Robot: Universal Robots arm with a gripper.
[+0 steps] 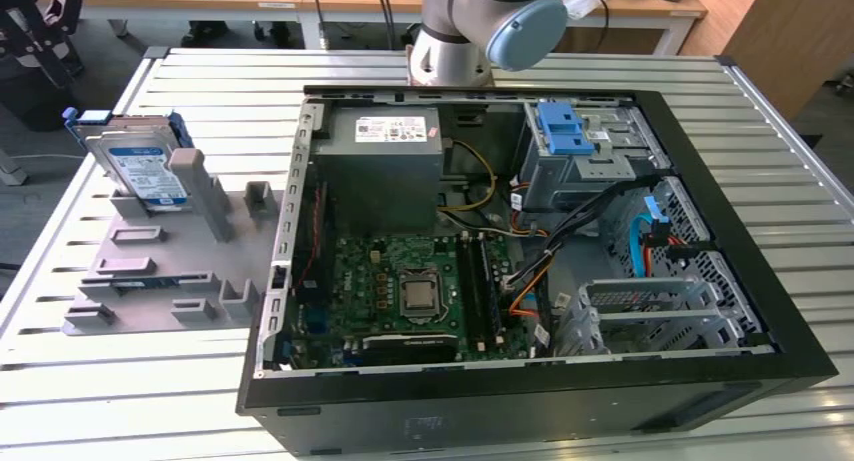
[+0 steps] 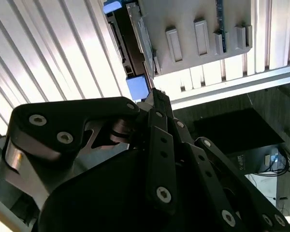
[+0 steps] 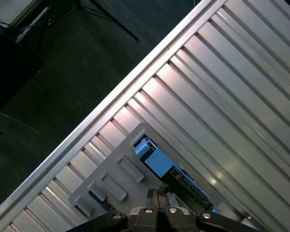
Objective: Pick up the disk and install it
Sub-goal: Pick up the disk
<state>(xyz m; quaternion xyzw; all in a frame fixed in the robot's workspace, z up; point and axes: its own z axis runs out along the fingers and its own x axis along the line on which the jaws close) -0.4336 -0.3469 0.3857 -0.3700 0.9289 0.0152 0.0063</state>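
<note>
Judging its handling, we rate the flat rectangular silver disk (image 1: pixel 139 164) in its blue plastic carrier frame as rigid, fairly heavy for its size, smooth-faced and sensitive to shock. The sound hold is across its two broad faces near the upper edge, clear of the slot walls. It carries a white-and-blue label and stands on edge in the grey plastic fixture plate (image 1: pixel 147 281). In the first wrist view, the black metal gripper (image 3: pixel 156 193) has its fingers (image 3: pixel 152 199) drawn together on nothing. The disk's blue end lies just ahead of the fingertips, not touching.
</note>
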